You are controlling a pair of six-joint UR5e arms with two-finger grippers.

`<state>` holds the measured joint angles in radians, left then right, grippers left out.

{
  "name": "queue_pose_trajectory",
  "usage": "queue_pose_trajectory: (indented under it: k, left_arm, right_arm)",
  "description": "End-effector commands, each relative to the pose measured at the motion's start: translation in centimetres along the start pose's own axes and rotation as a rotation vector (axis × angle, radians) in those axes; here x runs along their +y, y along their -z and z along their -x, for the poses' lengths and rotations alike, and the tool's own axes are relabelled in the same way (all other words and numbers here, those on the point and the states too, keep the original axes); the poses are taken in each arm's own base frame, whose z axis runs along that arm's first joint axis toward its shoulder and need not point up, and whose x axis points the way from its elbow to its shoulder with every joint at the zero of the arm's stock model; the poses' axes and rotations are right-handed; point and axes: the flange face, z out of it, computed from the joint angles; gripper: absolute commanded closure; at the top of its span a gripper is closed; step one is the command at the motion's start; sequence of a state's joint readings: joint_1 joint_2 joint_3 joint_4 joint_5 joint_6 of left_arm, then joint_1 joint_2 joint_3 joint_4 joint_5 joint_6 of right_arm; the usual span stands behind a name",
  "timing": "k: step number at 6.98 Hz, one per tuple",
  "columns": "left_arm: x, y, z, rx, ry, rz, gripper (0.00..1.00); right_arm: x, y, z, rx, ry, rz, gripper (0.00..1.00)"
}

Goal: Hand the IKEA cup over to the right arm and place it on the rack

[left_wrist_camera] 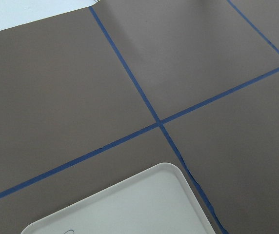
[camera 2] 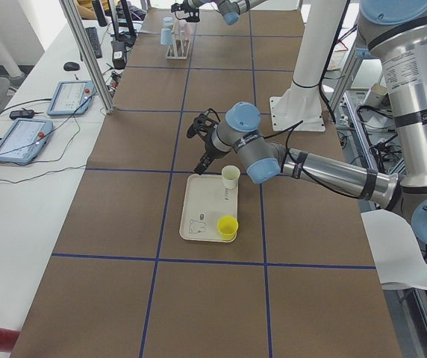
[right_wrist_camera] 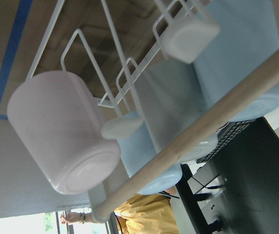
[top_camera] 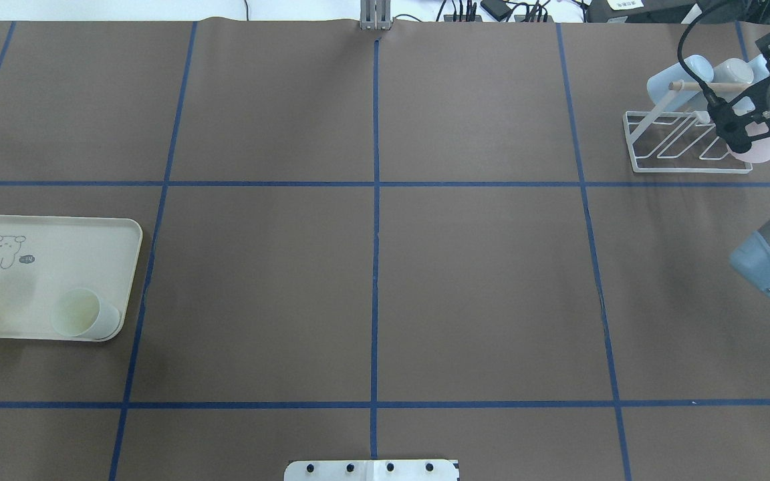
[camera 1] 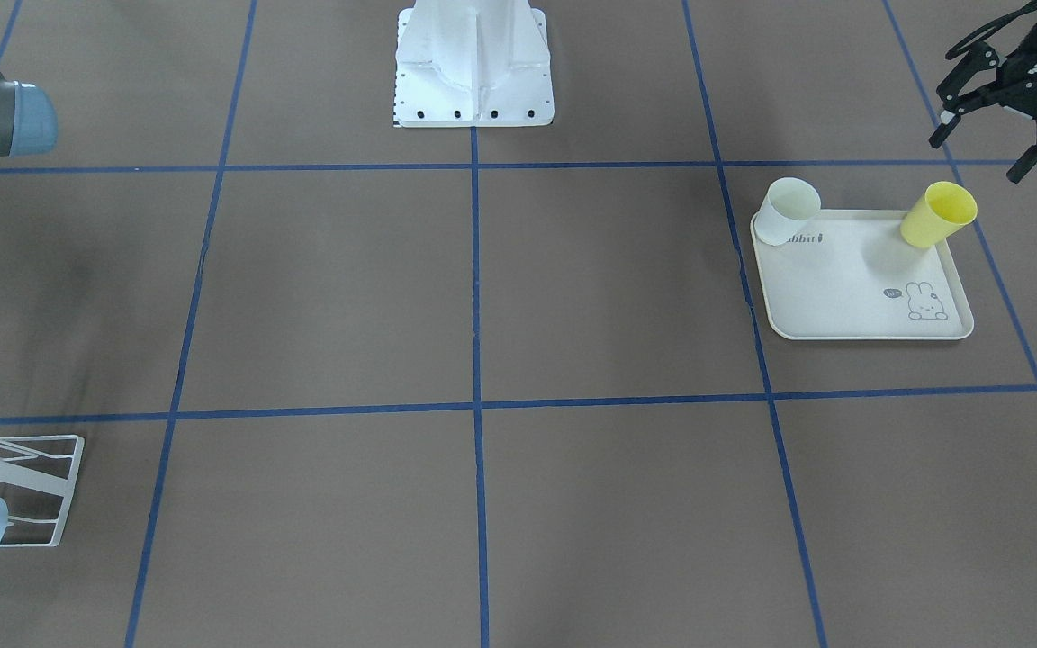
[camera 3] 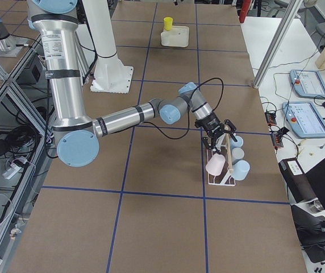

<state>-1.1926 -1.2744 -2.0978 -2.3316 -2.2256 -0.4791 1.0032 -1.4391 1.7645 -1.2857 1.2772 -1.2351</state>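
IKEA cups: a pale pink plastic cup (right_wrist_camera: 64, 131) sits tilted over a slanted prong of the white thin-wire rack (top_camera: 692, 171), its base turned towards my right wrist camera.
Rack neighbours: pale blue cups (right_wrist_camera: 237, 58) hang on the same rack, under its pale wooden rod (right_wrist_camera: 203, 126).
Right claw (camera 3: 219, 135): I hover just above the rack, fingers spread, gripping nothing, clear of the pink cup.
Other cups: a white plastic cup (camera 1: 787, 211) and a yellow plastic cup (camera 1: 937, 214) stand upright, well apart from the rack, at the far end of the table.
Under them: a cream rabbit-print tray (camera 1: 852, 288), each cup at its own corner.
Left claw (camera 1: 978, 157): wide and empty, far from the rack, in the air high over the tray.
Table: brown cover (top_camera: 478, 287) with blue tape lines.
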Motion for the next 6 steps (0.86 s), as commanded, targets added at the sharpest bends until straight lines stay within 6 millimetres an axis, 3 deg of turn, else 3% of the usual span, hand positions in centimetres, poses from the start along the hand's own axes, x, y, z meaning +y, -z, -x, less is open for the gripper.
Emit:
queue_pose_trajectory:
  k: [1, 3, 4, 5, 6]
  left_arm:
    - [0.0, -0.1, 0.3, -0.034, 0.060, -0.043, 0.00]
    - [1.7, -0.1, 1.2, -0.059, 0.081, -0.050, 0.00]
    - [2.1, -0.8, 0.7, -0.046, 0.082, -0.030, 0.00]
    - [2.3, -2.5, -0.8, -0.044, 0.118, -0.021, 0.00]
    - [3.0, -5.1, -3.4, -0.047, 0.172, -0.037, 0.00]
  right_arm:
    - [-1.5, 6.7, -2.0, -0.002, -0.233, -0.317, 0.02]
    - [-3.0, 12.0, -2.8, -0.125, -0.635, -0.544, 0.02]
    - [-4.4, 15.1, -2.8, -0.213, -0.775, -0.651, 0.02]
    - [-6.6, 18.5, -3.1, -0.315, -0.925, -0.736, 0.01]
    - [-9.5, 21.6, -5.0, -0.357, -0.996, -0.803, 0.01]
